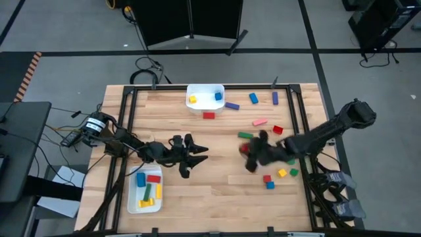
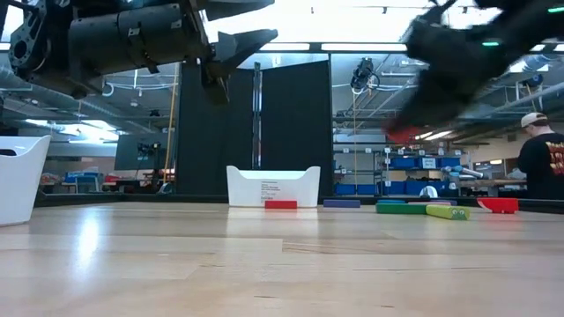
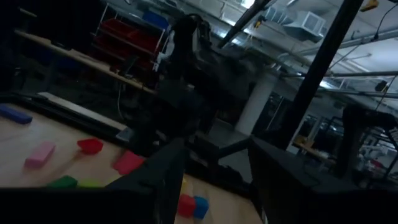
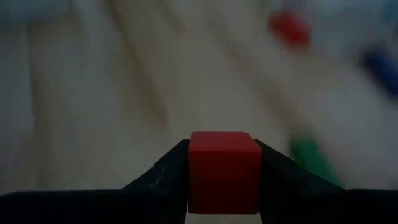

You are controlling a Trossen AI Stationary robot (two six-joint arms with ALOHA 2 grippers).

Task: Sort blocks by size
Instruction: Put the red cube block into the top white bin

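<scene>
My biggest worry is the carry itself: my right gripper (image 1: 248, 153) is up off the table (image 1: 217, 187) with a small red cube (image 4: 224, 171) pinched between the two fingers, and if the hold is shallow or I swing too fast the cube could twist loose and drop among the loose blocks below me. A lesser risk is crowding my own left gripper (image 1: 195, 158), which hangs in the air just across from me with its fingers spread and nothing between them; if both reach for the middle together we could knock. Smaller still is a sorting slip, since two white trays wait: the far tray (image 1: 205, 99), well ahead of me, holds little cubes, and the near tray (image 1: 145, 192), beyond the left gripper, holds longer bars, so I judge the cube belongs in the far one. The right arm reaches in low from the table's right edge, elbow raised, wrist turned toward the centre; from the low view the fingers seem to point down, though it is hard to be sure. The left arm stretches in from the left edge, fairly level. Behind me lie a yellow cube (image 1: 282, 172), a green one (image 1: 293, 172), and a red-and-blue pair (image 1: 268, 182); ahead sit a pink bar (image 1: 260, 122) and more.
</scene>
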